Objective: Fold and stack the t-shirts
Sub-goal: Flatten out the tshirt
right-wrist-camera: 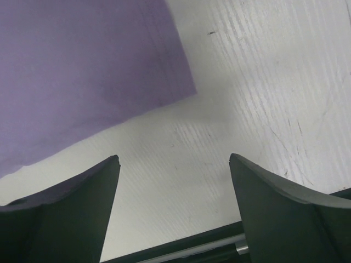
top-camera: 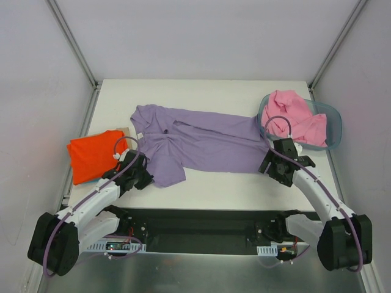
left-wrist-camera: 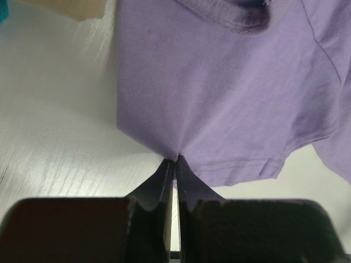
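The lavender t-shirt lies spread across the middle of the table, neck to the left. My left gripper is shut on the edge of its near sleeve; in the left wrist view the fingertips pinch the lavender cloth at a fold. My right gripper stands open just over the bare table, beside the shirt's near right hem corner, with nothing between the fingers. A folded orange-red t-shirt rests at the left. A pink t-shirt sits crumpled in the basket.
The grey-blue plastic basket stands at the back right corner, close behind my right arm. A tan card lies beside the orange-red shirt. A sliver of teal cloth shows at the left wrist view's corner. The table's front edge drops to a dark gap.
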Motion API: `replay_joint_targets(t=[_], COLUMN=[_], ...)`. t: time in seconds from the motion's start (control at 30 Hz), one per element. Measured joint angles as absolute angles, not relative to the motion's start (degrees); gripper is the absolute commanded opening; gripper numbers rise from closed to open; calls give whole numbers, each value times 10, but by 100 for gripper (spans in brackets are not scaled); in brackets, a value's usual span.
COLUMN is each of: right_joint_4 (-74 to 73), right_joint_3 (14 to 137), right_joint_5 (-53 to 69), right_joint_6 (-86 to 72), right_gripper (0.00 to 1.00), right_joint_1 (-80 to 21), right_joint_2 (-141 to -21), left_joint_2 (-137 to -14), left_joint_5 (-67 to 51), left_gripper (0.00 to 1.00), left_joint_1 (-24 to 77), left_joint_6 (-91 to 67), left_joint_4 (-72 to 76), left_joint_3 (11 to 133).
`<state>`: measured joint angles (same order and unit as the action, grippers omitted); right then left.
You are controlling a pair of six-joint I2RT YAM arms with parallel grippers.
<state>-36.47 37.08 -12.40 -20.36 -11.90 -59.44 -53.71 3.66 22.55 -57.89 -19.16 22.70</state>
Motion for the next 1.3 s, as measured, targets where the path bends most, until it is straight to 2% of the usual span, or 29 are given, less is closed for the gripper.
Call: replay_joint_targets(t=[0.33,0.43,0.63,1.17,1.3], right_joint_4=[-303,-283,-265,-249,-247], right_joint_3=[359,360,364,403,415], right_joint_5=[-95,-89,-86,-95,-91], right_joint_6=[-203,-202,-201,-197,-186], right_gripper=[54,49,43,42,38], right_joint_1=[-80,-71,-66,-64,-57], right_joint_2=[-672,-703,-745,-799,-813], left_joint_2=[-543,-540,-531,-527,-524], left_joint_5=[37,40,47,51,51], left_gripper=[0,0,0,0,0], left_joint_1=[225,225,225,225,225], left_joint_6=[-577,-577,-576,-572,-568], left_joint_4=[-192,-192,-192,-196,-198], left_joint_3=[227,226,226,226,226])
